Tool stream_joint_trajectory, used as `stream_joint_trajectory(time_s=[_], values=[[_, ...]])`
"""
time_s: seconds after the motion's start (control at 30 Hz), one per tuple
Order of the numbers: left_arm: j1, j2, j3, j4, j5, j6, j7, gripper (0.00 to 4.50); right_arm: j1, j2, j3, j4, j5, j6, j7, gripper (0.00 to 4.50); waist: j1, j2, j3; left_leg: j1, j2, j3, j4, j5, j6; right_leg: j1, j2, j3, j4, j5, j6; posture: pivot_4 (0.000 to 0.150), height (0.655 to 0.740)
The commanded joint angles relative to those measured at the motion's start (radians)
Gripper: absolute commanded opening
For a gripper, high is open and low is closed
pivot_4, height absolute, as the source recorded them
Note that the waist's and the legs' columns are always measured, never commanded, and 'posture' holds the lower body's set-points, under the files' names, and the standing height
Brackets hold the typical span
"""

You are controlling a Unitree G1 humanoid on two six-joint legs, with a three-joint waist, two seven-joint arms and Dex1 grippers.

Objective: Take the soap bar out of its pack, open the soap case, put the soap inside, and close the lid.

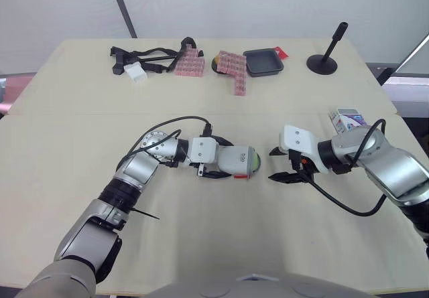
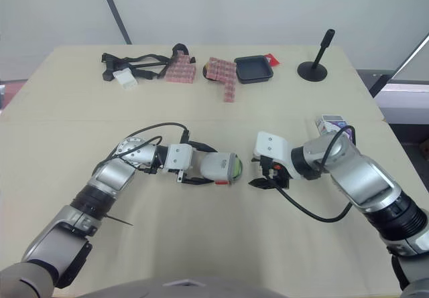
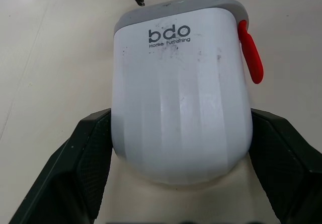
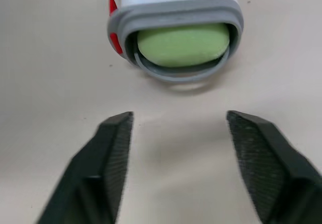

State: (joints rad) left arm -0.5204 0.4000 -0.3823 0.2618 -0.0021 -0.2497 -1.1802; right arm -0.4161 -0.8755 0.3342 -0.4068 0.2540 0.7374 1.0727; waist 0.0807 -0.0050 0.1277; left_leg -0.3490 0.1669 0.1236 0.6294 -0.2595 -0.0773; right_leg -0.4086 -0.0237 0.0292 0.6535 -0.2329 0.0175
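Lying sideways on the desk (image 1: 67, 144): white soap case (image 1: 236, 162), clamped at its rear between the jaws of the left gripper (image 3: 181, 118). Inside its grey mouth, green soap (image 4: 182, 45). Facing that mouth, near it but touching nothing, right gripper (image 4: 178, 116), jaws spread wide. Beyond the right arm, soap pack (image 1: 347, 119).

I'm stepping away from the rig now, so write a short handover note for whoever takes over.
Left pincer: shut on the soap case, which lies on its side.
Right pincer: open, facing the case's open mouth, touching nothing.
The green soap sits inside the case; the soap pack lies on the table, robot's right.
Done: soap unpacked and inserted.
Left: close the case.
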Motion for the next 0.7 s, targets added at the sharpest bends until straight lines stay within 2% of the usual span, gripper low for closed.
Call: stream_joint_trajectory(time_s=[0.03,0.2,0.7], values=[[-0.019,0.003,0.005,-0.012,-0.007,-0.017,0.002,3.45,0.004,0.009,-0.020,-0.015,-0.003,-0.036,-0.006,1.65,-0.001,0.000,0.000,0.000,0.000,0.000,0.000,0.000,0.000,0.000,0.000,0.000,0.000,0.000,0.000,0.150,0.7400],[-0.022,0.001,0.008,-0.013,-0.008,-0.014,0.006,3.45,-0.011,0.039,0.005,-0.012,-0.017,-0.051,-0.019,0.03,0.000,0.000,0.000,0.000,0.000,0.000,0.000,0.000,0.000,0.000,0.000,0.000,0.000,0.000,0.000,0.150,0.7400],[-0.024,-0.008,0.009,-0.016,-0.010,-0.003,0.028,3.45,-0.104,0.111,0.087,0.030,-0.081,-0.063,-0.002,0.03,0.000,0.000,0.000,0.000,0.000,0.000,0.000,0.000,0.000,0.000,0.000,0.000,0.001,0.000,0.000,0.150,0.7400]])
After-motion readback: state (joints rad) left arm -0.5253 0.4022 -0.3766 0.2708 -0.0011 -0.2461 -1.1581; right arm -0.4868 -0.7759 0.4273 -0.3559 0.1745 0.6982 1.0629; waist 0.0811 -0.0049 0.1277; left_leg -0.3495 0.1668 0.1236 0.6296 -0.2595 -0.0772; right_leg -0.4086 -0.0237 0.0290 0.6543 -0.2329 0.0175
